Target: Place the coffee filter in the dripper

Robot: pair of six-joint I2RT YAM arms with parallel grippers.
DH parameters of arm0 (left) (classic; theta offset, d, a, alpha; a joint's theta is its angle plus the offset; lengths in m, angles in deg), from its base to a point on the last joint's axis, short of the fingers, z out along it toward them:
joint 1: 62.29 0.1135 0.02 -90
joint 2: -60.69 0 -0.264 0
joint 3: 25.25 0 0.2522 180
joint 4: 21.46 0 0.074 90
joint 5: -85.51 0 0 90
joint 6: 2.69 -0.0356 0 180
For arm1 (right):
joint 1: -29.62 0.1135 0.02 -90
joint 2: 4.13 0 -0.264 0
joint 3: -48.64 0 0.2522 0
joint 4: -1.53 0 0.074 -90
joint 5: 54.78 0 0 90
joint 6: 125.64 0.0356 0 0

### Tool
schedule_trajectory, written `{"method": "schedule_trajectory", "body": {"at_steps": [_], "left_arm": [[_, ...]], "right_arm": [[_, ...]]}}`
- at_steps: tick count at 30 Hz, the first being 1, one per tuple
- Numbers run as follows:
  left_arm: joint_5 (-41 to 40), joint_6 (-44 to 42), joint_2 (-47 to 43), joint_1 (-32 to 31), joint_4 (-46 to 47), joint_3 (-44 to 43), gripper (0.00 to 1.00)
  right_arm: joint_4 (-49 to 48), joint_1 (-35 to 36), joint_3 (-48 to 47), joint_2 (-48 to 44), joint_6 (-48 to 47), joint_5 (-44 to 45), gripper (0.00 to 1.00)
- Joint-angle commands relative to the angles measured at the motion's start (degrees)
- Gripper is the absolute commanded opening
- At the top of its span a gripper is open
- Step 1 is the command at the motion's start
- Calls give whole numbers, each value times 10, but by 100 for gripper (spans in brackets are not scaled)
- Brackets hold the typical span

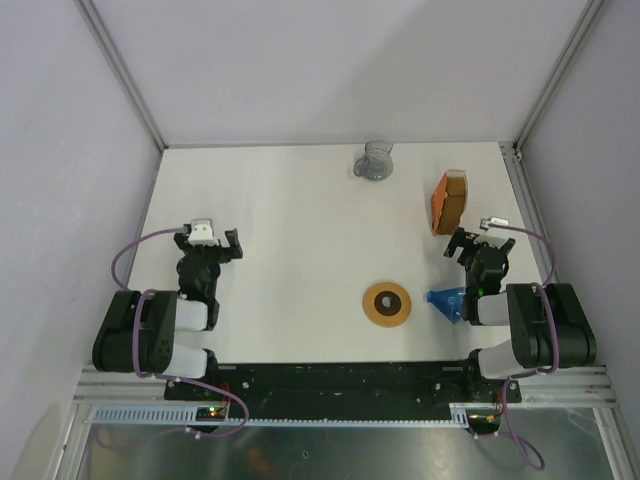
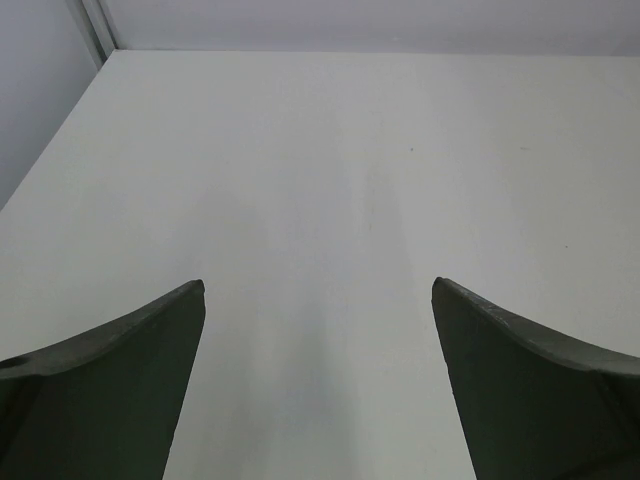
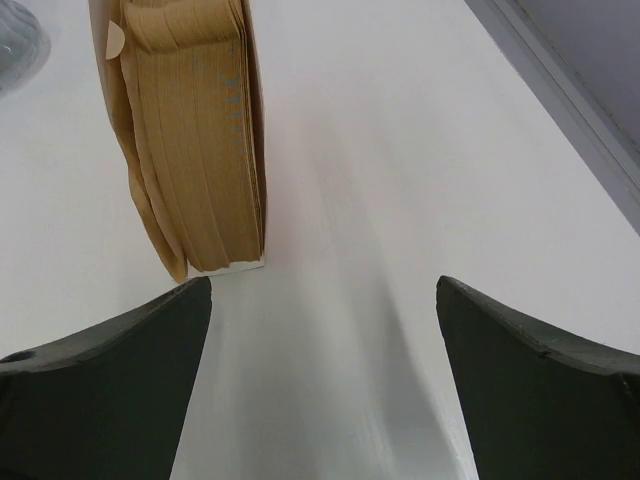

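Observation:
The dripper [image 1: 447, 302] is a small translucent blue cone lying on its side near the front right, close beside my right arm. A thick orange-brown stack of filters [image 1: 449, 200] stands on edge at the right; in the right wrist view the stack [image 3: 195, 130] is just ahead and left of my fingers. No single coffee filter shows apart from the stack. My right gripper [image 1: 478, 243] [image 3: 323, 285] is open and empty, just short of the stack. My left gripper [image 1: 210, 243] [image 2: 318, 290] is open and empty over bare table at the left.
A flat brown ring with a dark hole [image 1: 387, 303] lies front centre, left of the dripper. A clear glass jug [image 1: 376, 160] stands at the back, and also shows at the top left of the right wrist view [image 3: 15, 40]. Walls with metal rails [image 1: 530, 200] enclose the white table [image 1: 300, 220].

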Motion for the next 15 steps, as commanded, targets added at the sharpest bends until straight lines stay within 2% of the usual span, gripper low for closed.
{"method": "schedule_trajectory", "body": {"at_steps": [1,9,12,15], "left_arm": [[-2,-5,-4,3,17,0,100],[3,-5,-17,3,7,-5,100],[19,-20,-46,3,-92,-44,100],[61,-36,-54,2,-199,-107,100]], "right_arm": [[-26,1,-4,-3,3,12,99],[78,17,-14,-113,27,79,99],[165,11,-39,-171,60,90,99],[234,-11,-64,-220,106,36,99]]}}
